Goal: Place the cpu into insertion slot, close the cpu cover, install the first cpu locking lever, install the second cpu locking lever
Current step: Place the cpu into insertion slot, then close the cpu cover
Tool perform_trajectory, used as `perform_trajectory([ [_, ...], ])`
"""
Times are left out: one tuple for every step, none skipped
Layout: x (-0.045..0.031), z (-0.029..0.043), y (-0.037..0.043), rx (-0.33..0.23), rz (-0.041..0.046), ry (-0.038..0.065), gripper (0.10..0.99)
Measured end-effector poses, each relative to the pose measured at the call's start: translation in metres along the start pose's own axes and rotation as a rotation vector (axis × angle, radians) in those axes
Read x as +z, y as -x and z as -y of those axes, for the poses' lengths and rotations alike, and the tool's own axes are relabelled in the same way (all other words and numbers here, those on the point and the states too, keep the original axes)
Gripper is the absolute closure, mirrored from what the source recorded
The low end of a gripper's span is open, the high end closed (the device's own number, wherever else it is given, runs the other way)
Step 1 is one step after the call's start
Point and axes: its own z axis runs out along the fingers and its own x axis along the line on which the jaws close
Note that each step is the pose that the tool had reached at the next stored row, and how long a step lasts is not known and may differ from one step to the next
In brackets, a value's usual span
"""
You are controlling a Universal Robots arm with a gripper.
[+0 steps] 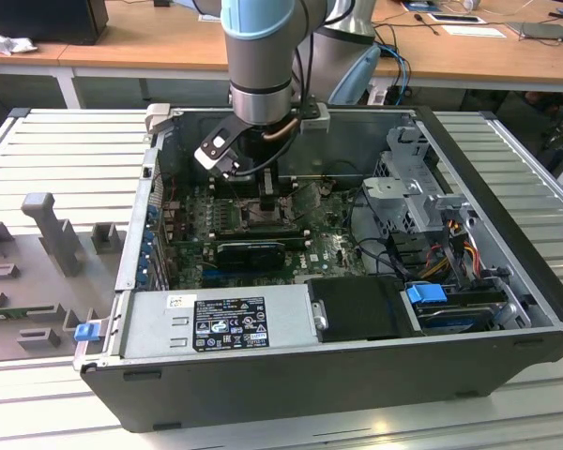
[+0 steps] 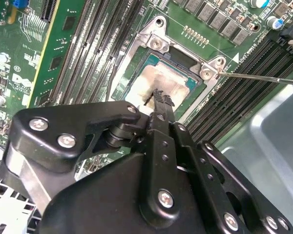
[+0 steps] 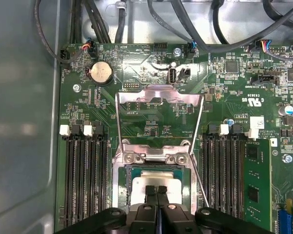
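Observation:
The cpu [image 2: 161, 78] lies flat in the insertion slot [image 2: 118, 74], its pale top showing in both wrist views [image 3: 139, 184]. My gripper [image 2: 160, 97] is shut, its two black fingertips [image 3: 150, 191] pressed together right over the middle of the chip, at or just above its surface. The cpu cover [image 3: 158, 91] stands swung open behind the slot's hinge, with the green board visible through its window. A thin locking lever [image 2: 263, 77] sticks out loose beside the slot [image 3: 121, 185]. In the exterior view the gripper [image 1: 266, 192] reaches down into the open computer case.
Long black memory slots [image 3: 83, 180] flank the socket on both sides. A green card [image 3: 256, 185] stands beyond one set of slots. Cables [image 3: 102, 19] run along the board's edge. A power supply [image 1: 216, 323] and a drive cage [image 1: 422, 197] crowd the case.

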Motion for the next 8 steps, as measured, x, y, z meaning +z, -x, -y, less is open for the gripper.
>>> perform_trajectory([
  [-0.0009,-0.0001,0.0000,0.000,0.0000,0.000,0.980],
  [-0.0015,-0.0001,0.0000,0.000,0.0000,0.000,0.980],
  [-0.0020,-0.0002,0.0000,0.000,0.0000,0.000,0.980],
  [-0.0029,-0.0002,-0.0001,0.000,0.0000,0.000,0.980],
  [-0.0040,-0.0004,-0.0001,0.000,-0.0001,0.000,0.980],
  [-0.0048,-0.0004,-0.0001,0.000,0.0000,0.000,0.980],
  [-0.0055,-0.0005,-0.0001,0.000,0.0000,0.000,0.980],
  [-0.0061,-0.0006,-0.0002,0.000,-0.0002,0.000,0.980],
])
